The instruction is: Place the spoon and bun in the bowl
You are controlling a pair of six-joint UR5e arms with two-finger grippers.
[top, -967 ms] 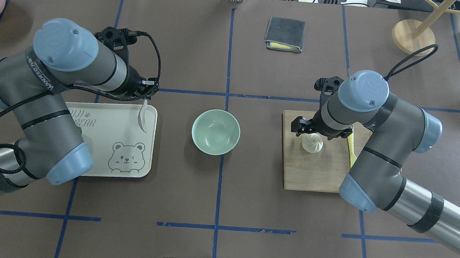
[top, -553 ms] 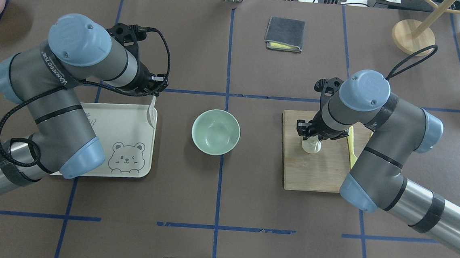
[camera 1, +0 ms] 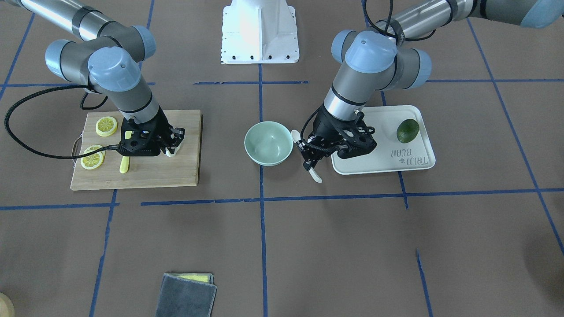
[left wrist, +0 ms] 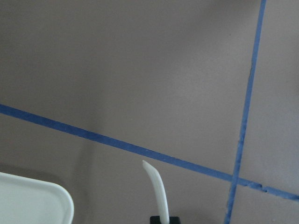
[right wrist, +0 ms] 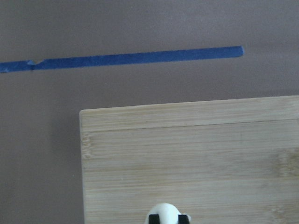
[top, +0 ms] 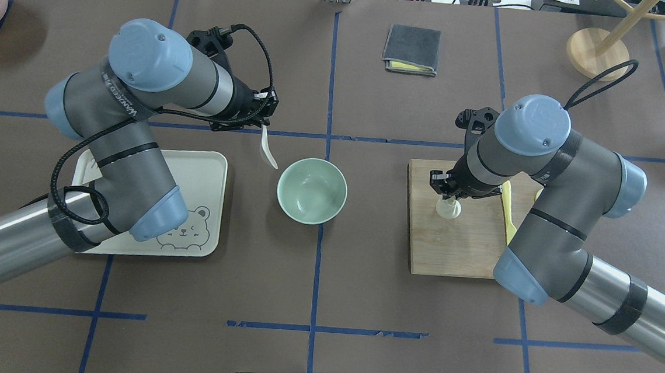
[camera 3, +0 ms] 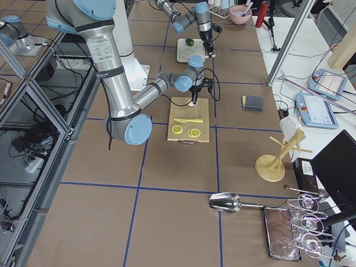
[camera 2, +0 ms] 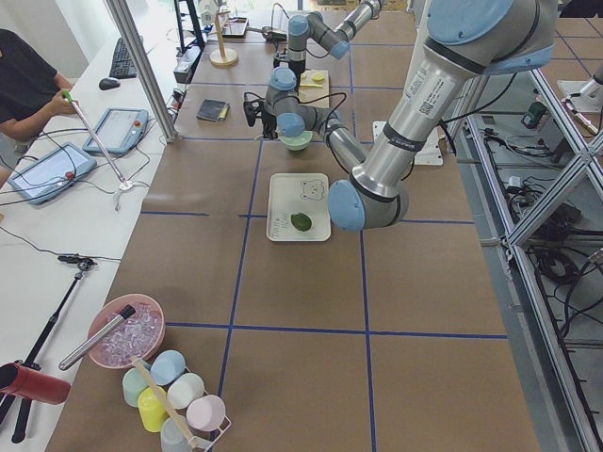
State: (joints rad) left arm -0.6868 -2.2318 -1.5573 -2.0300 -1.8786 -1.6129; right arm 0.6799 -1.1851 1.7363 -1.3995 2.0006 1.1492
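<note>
The pale mint-green bowl (top: 311,194) stands empty at the table's middle; it also shows in the front view (camera 1: 269,143). My left gripper (top: 263,128) is shut on the off-white spoon (top: 269,151) and holds it in the air just left of the bowl, past the tray's edge. The spoon (camera 1: 315,174) also shows in the front view, and its handle (left wrist: 157,186) in the left wrist view. My right gripper (top: 452,196) is closing on the white bun (top: 448,209) low over the wooden board (top: 451,247). The bun (right wrist: 164,212) sits between the fingertips.
The bear-printed tray (top: 192,179) lies left of the bowl, with a green avocado (camera 1: 407,130) on it. Two lemon slices (camera 1: 106,126) and a yellow knife (top: 507,213) lie on the board. A folded grey cloth (top: 411,50) lies at the far side.
My left arm has carried the spoon from over the tray rightward to beside the bowl. My right gripper has been closing on the bun.
</note>
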